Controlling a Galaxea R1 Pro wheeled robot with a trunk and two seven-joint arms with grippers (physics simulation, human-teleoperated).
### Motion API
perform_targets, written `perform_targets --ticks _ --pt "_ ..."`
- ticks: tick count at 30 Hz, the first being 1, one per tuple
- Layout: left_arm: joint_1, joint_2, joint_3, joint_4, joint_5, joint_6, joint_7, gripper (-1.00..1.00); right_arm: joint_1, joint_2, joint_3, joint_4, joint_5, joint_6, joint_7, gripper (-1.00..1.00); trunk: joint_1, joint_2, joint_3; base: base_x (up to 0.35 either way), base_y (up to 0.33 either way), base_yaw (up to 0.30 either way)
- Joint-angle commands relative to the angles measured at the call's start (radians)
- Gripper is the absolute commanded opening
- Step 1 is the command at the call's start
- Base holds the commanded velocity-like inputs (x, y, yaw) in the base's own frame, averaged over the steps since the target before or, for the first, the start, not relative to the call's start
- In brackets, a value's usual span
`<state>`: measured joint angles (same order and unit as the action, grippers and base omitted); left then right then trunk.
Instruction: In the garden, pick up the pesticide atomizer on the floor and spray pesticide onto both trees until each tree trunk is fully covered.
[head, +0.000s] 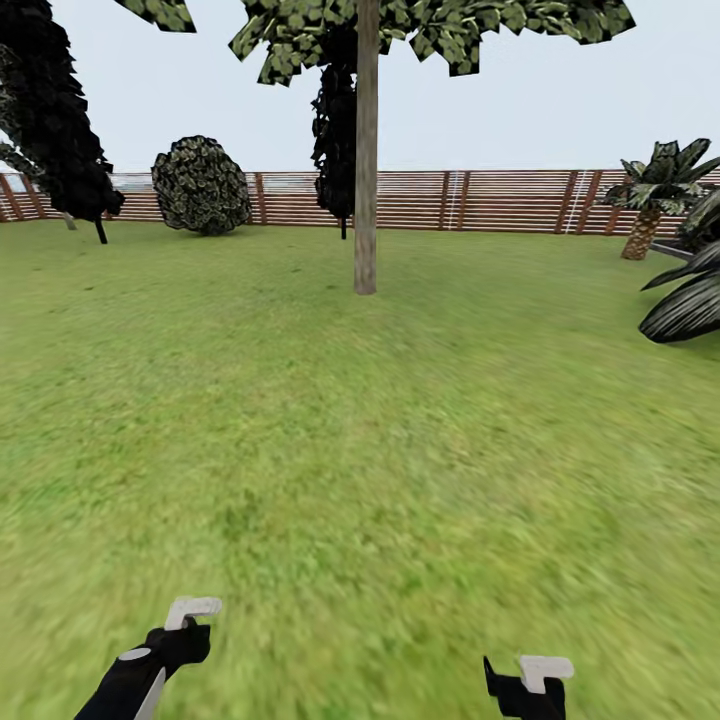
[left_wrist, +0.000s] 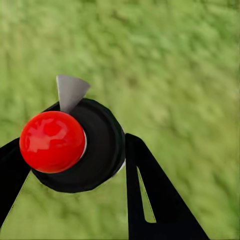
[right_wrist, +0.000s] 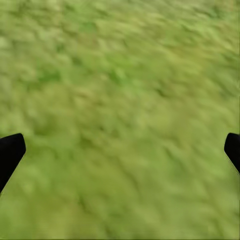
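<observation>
Left hand (left_wrist: 75, 165) clamped on the pesticide atomizer (left_wrist: 70, 145), right hand (right_wrist: 120, 150) spread empty over the floor (head: 380, 450); spraying step pending, tree trunk (head: 366, 180) well ahead near the fence (head: 500, 200), so next drive closer.

Brown slatted fence (head: 500, 200) behind a round shrub (head: 200, 186).

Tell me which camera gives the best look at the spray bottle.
The left wrist view: the spray bottle sits between the left gripper's fingers, showing its red cap, black body and grey nozzle from close up. The head view gives the left gripper low over the grass, but I cannot make out the bottle there.
</observation>
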<state>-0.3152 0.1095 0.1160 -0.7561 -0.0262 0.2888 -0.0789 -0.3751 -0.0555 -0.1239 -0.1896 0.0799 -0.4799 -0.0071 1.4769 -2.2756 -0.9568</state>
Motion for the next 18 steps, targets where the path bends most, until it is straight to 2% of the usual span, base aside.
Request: perform_targets --ticks 1,18 --pt "0.0 -0.001 0.004 -0.002 -0.003 0.006 -0.007 -1.0 -0.001 0.0 -0.006 0.001 0.009 -0.003 -0.001 1.0 0.0 0.0 -0.001 0.344 0.0 0.0" --pt "-0.001 -0.001 0.003 -0.002 -0.002 0.006 -0.007 -1.0 0.0 0.001 -0.006 0.001 0.009 -0.003 -0.001 1.0 0.0 0.0 -0.001 0.344 0.0 0.0"
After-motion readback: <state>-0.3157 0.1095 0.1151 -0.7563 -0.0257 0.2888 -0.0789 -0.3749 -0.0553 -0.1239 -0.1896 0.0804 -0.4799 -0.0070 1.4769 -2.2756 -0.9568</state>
